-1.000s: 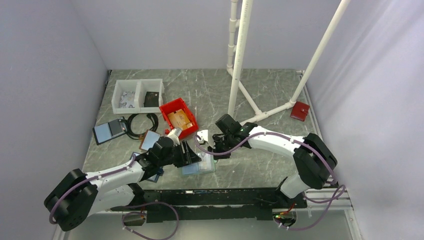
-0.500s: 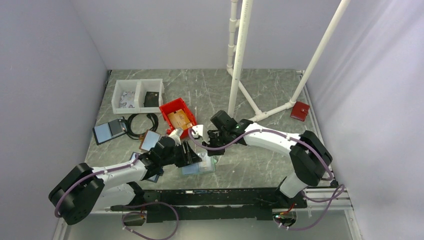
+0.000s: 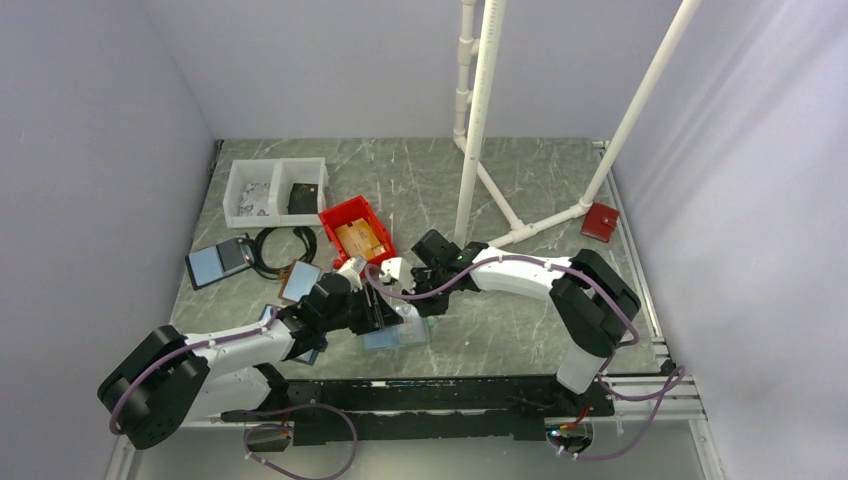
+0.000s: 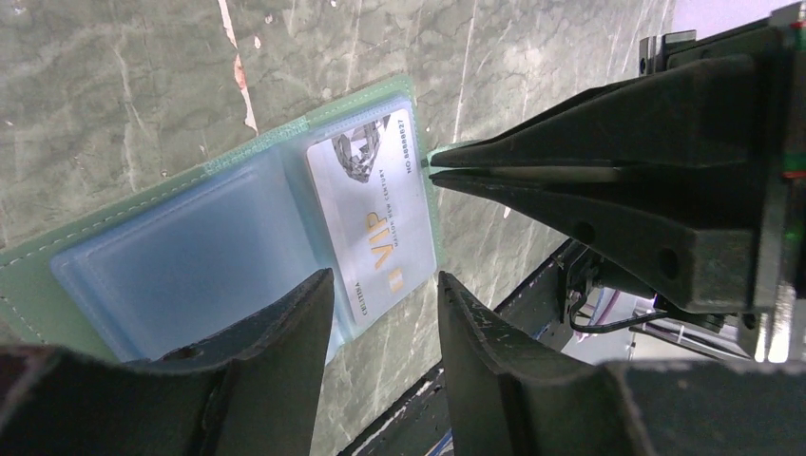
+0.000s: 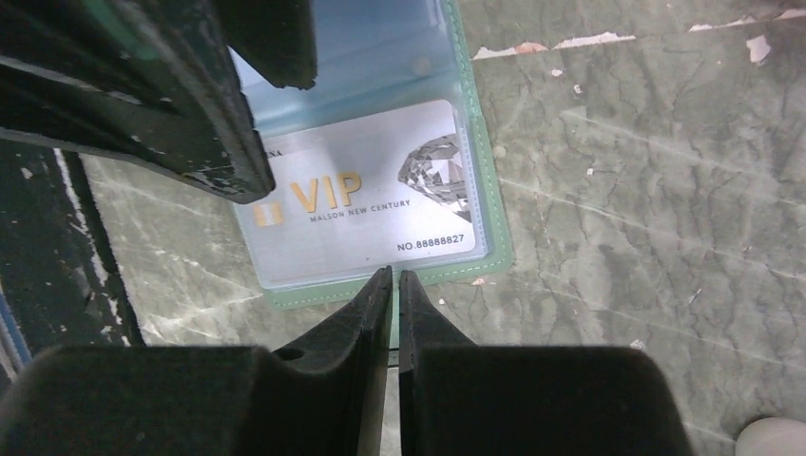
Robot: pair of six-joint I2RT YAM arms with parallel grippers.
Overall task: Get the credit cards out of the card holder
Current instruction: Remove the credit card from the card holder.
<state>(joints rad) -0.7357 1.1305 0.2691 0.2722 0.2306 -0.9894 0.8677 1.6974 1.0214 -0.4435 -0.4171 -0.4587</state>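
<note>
Left wrist view: the card holder (image 4: 171, 256) lies open and flat on the marbled surface (image 4: 124, 85), with a silver VIP card (image 4: 375, 223) tucked in the pocket nearer the right tool (image 5: 393, 275). The left tool (image 4: 385, 277) hangs over the holder, its fingers standing apart either side of the card's near end and gripping nothing. The right tool points in from the opposite side, fingers closed to a thin slit, tips at the holder's green rim just beside the card; it may be nipping that rim, though the tips hide it
</note>
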